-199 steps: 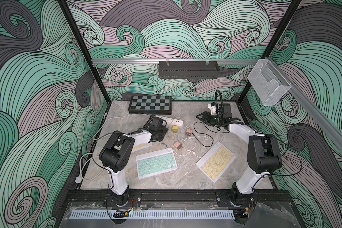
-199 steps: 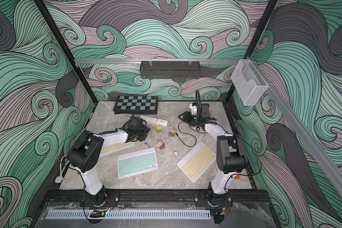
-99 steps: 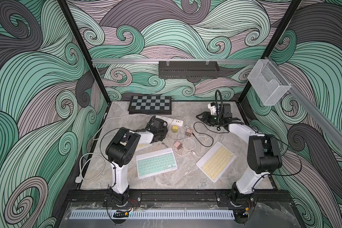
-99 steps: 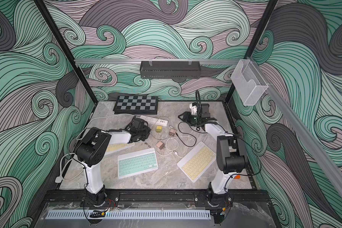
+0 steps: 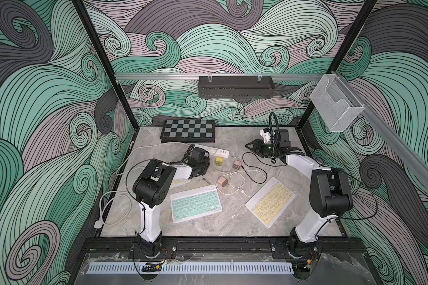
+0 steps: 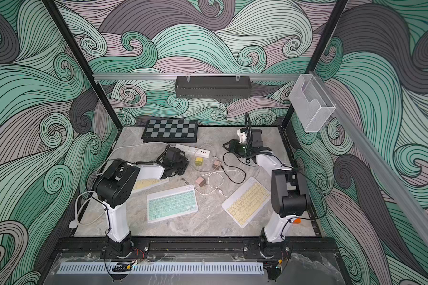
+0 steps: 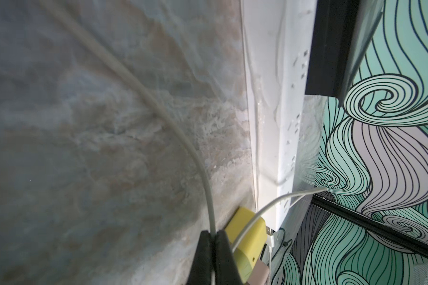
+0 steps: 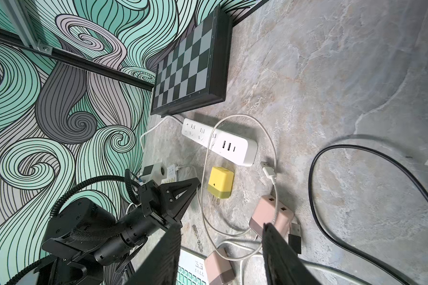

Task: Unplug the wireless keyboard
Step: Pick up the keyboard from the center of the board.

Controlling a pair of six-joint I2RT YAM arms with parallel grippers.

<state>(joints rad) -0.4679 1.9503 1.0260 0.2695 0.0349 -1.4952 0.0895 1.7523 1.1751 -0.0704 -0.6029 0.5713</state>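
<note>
A yellow-keyed wireless keyboard [image 6: 146, 183] lies mostly hidden under my left arm. Its corner [image 8: 172, 171] shows in the right wrist view, with a white cable [image 8: 202, 187] running from it. My left gripper [image 7: 211, 238] is shut on this white cable [image 7: 183, 138] just above the table, beside a yellow charger [image 7: 245, 237]. In both top views the left gripper [image 5: 204, 164] sits low in front of the power strip [image 5: 211, 150]. The cable's USB plug [image 8: 267, 170] lies loose by the strip. My right gripper [image 8: 223, 251] hovers open at the back right, holding nothing.
A green keyboard [image 5: 195, 203] and another yellow keyboard [image 5: 271, 201] lie near the front. Two pink chargers [image 5: 223, 181] [image 5: 237, 164], white cables and a black cable [image 5: 255, 172] are scattered mid-table. A chessboard [image 5: 187, 130] sits at the back.
My left gripper has closed onto the white cable, and the left arm's elbow has shifted slightly right. The right arm has not moved.
</note>
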